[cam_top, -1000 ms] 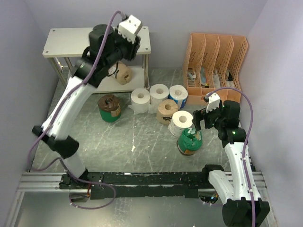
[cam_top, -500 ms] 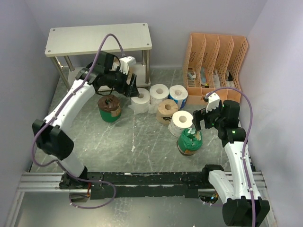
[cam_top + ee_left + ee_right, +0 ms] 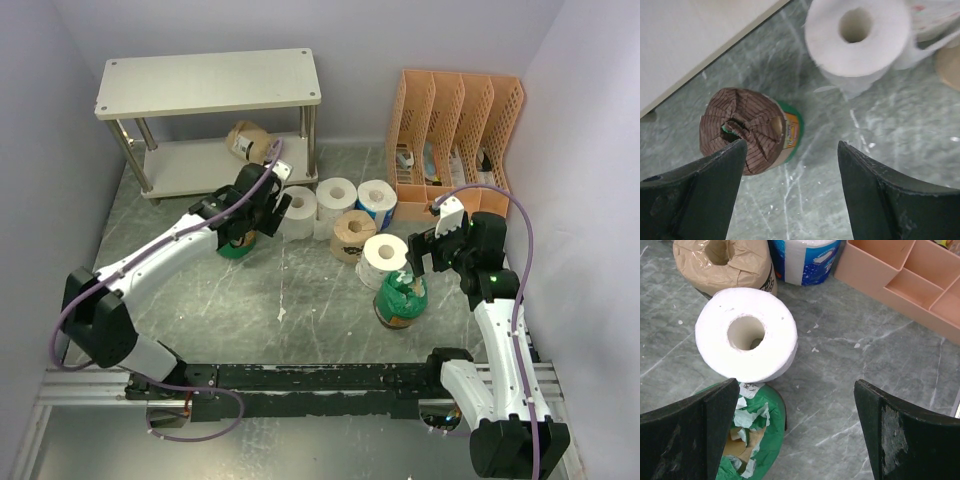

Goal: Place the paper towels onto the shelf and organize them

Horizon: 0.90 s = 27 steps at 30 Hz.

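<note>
Hovering my spread left gripper [image 3: 792, 150] off-centre over the green roll [image 3: 742, 131], I risk a finger toppling it.

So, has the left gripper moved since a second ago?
Yes. The left gripper has pulled back from the shelf, down the top view, and hangs over the green-wrapped roll in front of it.

Open tabletop [image 3: 300, 300] before clustered rolls [image 3: 337, 195]
</note>
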### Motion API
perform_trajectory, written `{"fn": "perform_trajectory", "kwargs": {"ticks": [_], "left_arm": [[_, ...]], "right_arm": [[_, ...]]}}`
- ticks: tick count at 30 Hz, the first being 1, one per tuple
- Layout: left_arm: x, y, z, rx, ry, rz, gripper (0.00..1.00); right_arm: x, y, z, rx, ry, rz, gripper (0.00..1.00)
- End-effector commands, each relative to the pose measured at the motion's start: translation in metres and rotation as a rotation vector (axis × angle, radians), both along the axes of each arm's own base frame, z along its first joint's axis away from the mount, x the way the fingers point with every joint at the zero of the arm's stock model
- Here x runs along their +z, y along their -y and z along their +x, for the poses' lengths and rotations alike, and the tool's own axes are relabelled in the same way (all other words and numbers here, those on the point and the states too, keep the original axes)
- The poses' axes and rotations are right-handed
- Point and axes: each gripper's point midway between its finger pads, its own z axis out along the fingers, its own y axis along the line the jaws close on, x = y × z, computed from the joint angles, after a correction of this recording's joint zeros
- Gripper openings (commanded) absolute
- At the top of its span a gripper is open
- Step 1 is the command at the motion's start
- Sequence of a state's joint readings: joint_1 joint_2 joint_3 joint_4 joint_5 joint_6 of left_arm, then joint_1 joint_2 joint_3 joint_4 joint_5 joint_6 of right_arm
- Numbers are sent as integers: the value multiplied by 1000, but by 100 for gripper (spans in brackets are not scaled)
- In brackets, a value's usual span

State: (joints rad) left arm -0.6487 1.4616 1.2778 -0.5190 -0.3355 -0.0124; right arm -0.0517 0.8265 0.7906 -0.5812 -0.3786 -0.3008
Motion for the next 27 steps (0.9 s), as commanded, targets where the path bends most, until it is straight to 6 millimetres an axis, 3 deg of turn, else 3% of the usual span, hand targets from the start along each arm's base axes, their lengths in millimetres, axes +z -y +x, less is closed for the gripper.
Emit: {"fn": "perform_trajectory", "kwargs": {"ticks": [1,3,8,14,17,23,27], "left_arm": [[2,-18,21,110,91,54,85],[4,-14,29,87,149,45,85],[17,-49,64,333,307,224,84],[25,-21,110,325,433,205,84],[12,-8,137,319,447,295,83],[27,-6,171,406,575,447,81],[18,-2,189,407,565,536,81]], "right_arm": [[-2,0,0,9,6,-2,100],[-1,0,-1,12,11,-2,100],[0,1,-1,7,13,-5,100],[2,2,-1,0,26,-10,100],[4,3,-1,-7,36,-14,100],[7,5,-2,-16,53,-21,100],[6,5,-2,-17,50,-22,100]]}}
